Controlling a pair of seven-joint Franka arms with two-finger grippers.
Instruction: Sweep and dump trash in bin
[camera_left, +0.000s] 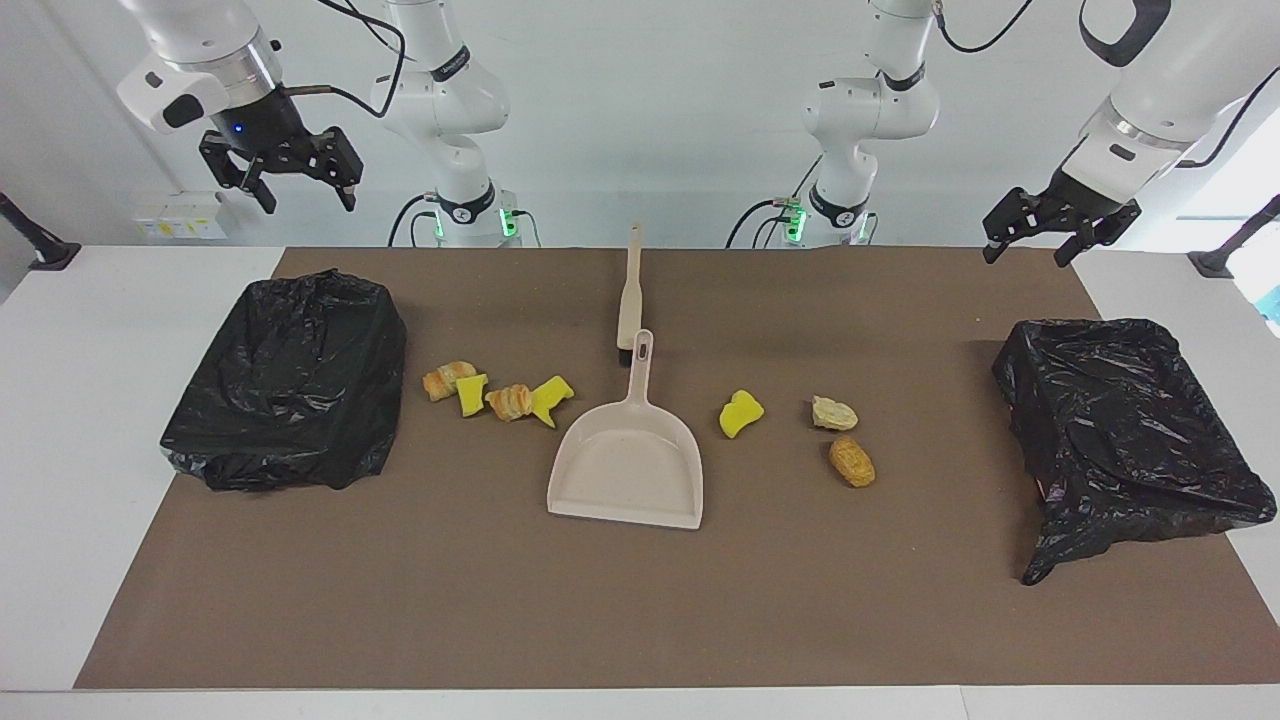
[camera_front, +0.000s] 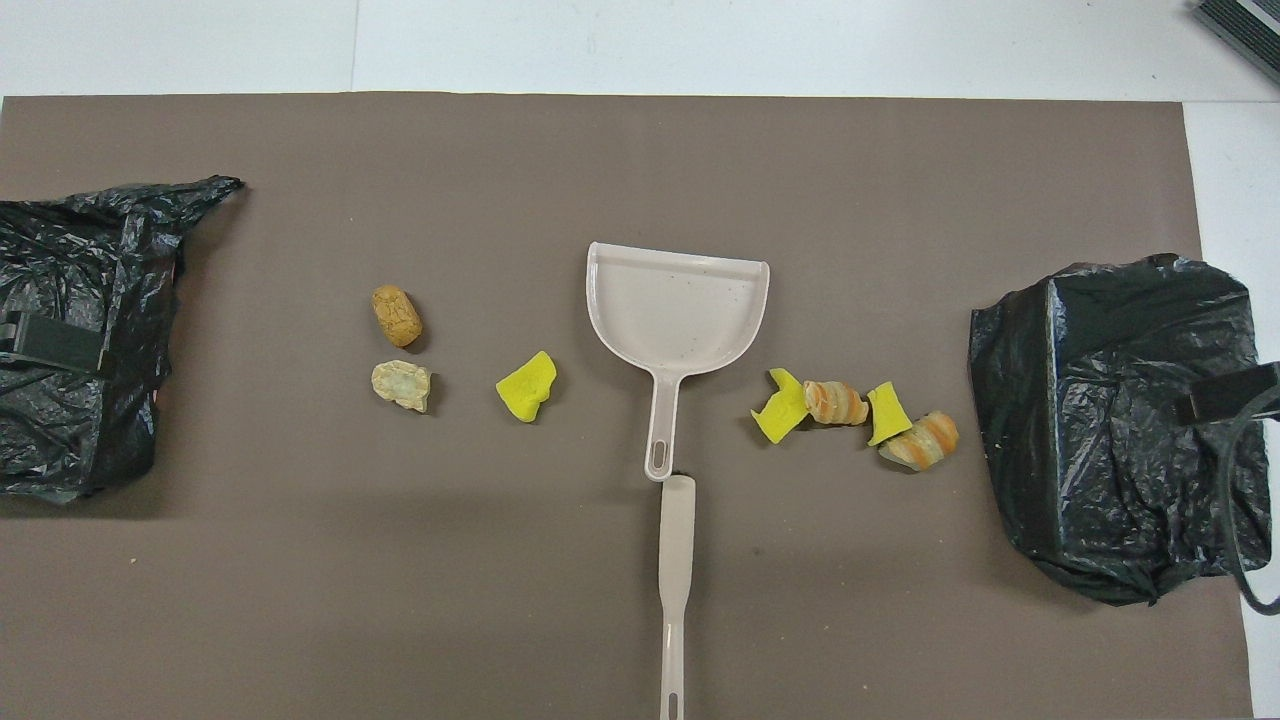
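White arms, black cables, hands

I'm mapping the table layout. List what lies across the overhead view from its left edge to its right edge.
Black bag-lined bin → brown oval bread chunk and pale tan chunk, one above the other → lone yellow sponge scrap → beige plastic dustpan → row of four yellow and orange scraps → second black bag-lined bin.
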